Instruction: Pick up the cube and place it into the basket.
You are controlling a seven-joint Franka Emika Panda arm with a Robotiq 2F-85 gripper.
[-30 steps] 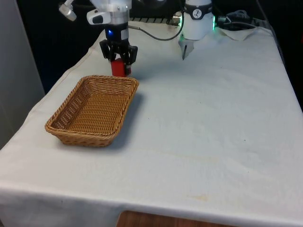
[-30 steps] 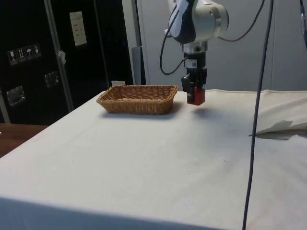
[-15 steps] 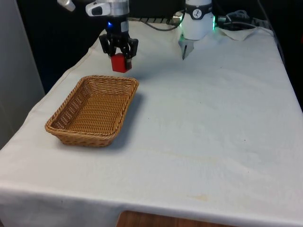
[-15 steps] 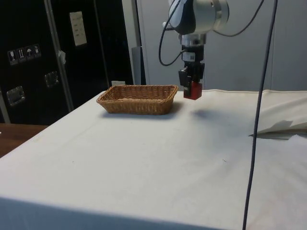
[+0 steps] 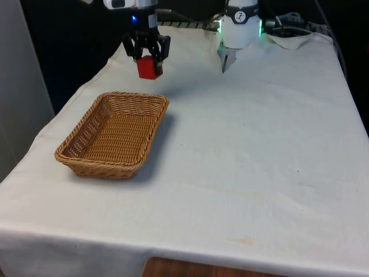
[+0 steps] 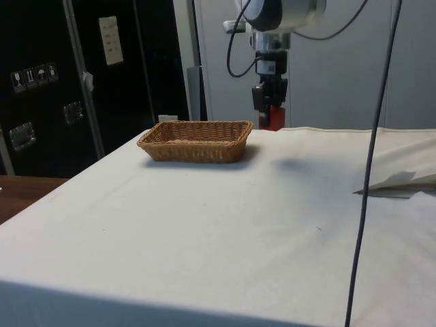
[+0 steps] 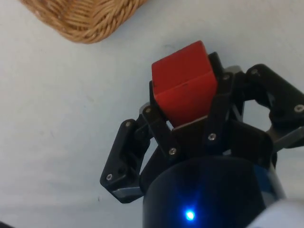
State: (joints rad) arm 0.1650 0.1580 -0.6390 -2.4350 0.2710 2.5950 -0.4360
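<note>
The red cube (image 5: 149, 67) hangs in the air, held between the black fingers of my gripper (image 5: 147, 56), which is shut on it. It floats above the cloth just beyond the far rim of the woven wicker basket (image 5: 113, 134). In the side view the cube (image 6: 274, 118) hangs under the gripper (image 6: 271, 109), to the right of the basket (image 6: 196, 140) and higher than its rim. In the wrist view the cube (image 7: 183, 83) sits clamped in the gripper (image 7: 187, 102), with a basket corner (image 7: 85, 16) over the cloth below. The basket holds nothing.
The white cloth (image 5: 248, 150) covers the table. Crumpled cloth and cables (image 5: 288, 29) lie at the far end on the front view's right. A black cable (image 6: 371, 157) hangs down in the side view. A dark cabinet (image 6: 75, 75) stands beside the table.
The gripper has risen steadily with the cube over the last second, lifting it from near the cloth to well above the basket's rim. The basket has not moved.
</note>
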